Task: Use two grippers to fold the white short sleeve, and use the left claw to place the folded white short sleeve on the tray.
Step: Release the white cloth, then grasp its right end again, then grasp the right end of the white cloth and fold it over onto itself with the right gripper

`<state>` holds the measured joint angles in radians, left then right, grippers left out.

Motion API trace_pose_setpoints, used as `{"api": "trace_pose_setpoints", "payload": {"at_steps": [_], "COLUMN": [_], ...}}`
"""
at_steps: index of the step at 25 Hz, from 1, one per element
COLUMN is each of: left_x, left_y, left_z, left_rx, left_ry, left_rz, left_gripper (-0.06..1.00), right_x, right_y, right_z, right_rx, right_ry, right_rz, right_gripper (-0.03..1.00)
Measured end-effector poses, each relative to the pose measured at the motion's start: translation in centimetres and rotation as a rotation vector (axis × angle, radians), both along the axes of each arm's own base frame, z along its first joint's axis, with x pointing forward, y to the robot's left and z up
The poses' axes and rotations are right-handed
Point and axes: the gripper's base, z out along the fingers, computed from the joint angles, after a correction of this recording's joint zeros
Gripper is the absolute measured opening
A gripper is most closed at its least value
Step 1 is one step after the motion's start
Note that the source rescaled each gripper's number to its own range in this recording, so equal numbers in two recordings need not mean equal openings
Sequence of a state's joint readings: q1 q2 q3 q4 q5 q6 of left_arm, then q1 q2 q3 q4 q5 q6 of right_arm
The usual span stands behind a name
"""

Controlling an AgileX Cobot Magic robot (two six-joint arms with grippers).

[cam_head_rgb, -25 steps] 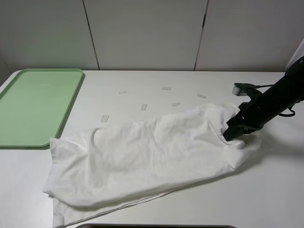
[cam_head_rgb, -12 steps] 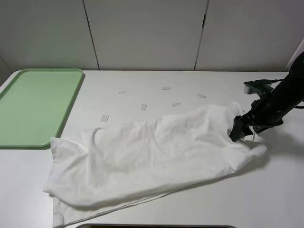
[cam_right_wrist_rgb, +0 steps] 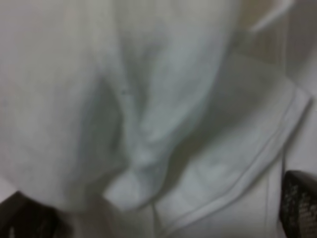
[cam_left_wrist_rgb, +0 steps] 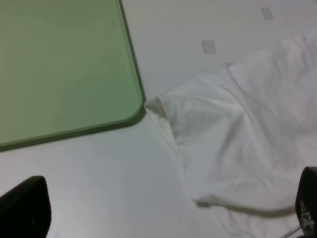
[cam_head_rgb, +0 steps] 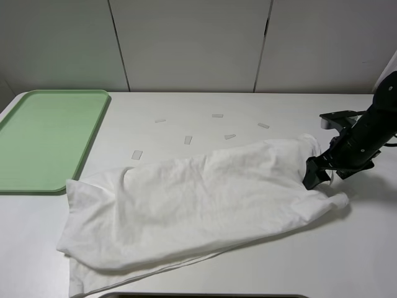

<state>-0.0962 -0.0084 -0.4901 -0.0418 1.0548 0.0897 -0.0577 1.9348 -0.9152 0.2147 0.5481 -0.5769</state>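
Starting at the right gripper (cam_head_rgb: 313, 176): its jaws are spread wide. In the right wrist view we can see its 2 dark fingers (cam_right_wrist_rgb: 298, 201) far apart, with bunched white cloth sitting between them rather than pinched. From the high camera it sits low at the right end of the white short sleeve (cam_head_rgb: 198, 205), right where a corner of fabric stands up a bit off the bench (cam_head_rgb: 360, 248). Its black arm runs off toward the right edge.

The left gripper (cam_left_wrist_rgb: 163, 210) has its jaws apart too, with 2 dark fingertips (cam_left_wrist_rgb: 25, 210) at opposite sides of the left wrist view and only bench and a bit of shirt showing between them. It hangs over the bench near the tray's corner and the shirt's left end.

The shirt itself lies rumpled in 1 long diagonal band, from the near left of the bench across to the right side, with a thin edge peeking out along its near side. Its left sleeve tip is right up against the near right corner of the tray (cam_head_rgb: 37, 136), and we can't tell if it actually touches. The whole shirt lies on the bench beside the tray, which sits flat at the far left. 6 small pale tape strips (cam_head_rgb: 188, 139) are scattered on the bench just beyond the shirt, toward the far side.
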Motion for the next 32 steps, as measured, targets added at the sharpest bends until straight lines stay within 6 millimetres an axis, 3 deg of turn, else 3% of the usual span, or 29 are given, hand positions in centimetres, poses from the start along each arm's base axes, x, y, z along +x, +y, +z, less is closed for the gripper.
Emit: {"api": "trace_pose_setpoints", "payload": {"at_steps": [7, 10, 11, 12, 13, 14, 16, 17, 25, 32], "left_x": [0.0, 0.0, 0.0, 0.0, 0.0, 0.0, 0.0, 0.0, 0.0, 0.0], "left_y": [0.0, 0.0, 0.0, 0.0, 0.0, 0.0, 0.0, 0.0, 0.0, 0.0], "left_z": [0.0, 0.0, 0.0, 0.0, 0.0, 0.0, 0.0, 0.0, 0.0, 0.0], "left_rx": [0.000, 0.000, 0.000, 0.000, 0.000, 0.000, 0.000, 0.000, 0.000, 0.000], "left_ry": [0.000, 0.000, 0.000, 0.000, 0.000, 0.000, 0.000, 0.000, 0.000, 0.000], "left_rz": [0.000, 0.000, 0.000, 0.000, 0.000, 0.000, 0.000, 0.000, 0.000, 0.000], "left_gripper": [1.00, 1.00, 1.00, 1.00, 1.00, 1.00, 1.00, 1.00, 1.00, 1.00], "right_x": [0.3, 0.3, 0.3, 0.2, 0.2, 0.1, 0.1, 0.0, 0.0, -0.3], "right_y": [0.1, 0.3, 0.3, 0.5, 0.5, 0.8, 1.0, 1.0, 1.1, 0.5], "right_z": [-0.5, -0.5, -0.5, -0.6, -0.6, -0.7, -0.8, -0.8, -0.7, 2.2], "right_rx": [0.016, 0.049, 0.049, 0.085, 0.085, 0.121, 0.141, 0.145, 0.132, -0.042], "right_ry": [0.019, 0.028, 0.028, 0.046, 0.046, 0.072, 0.086, 0.089, 0.088, 0.004], "right_rz": [-0.017, -0.060, -0.060, -0.100, -0.100, -0.135, -0.155, -0.159, -0.132, -0.096], "right_gripper": [0.94, 0.77, 0.77, 0.58, 0.58, 0.33, 0.17, 0.14, 0.14, 0.14]}}
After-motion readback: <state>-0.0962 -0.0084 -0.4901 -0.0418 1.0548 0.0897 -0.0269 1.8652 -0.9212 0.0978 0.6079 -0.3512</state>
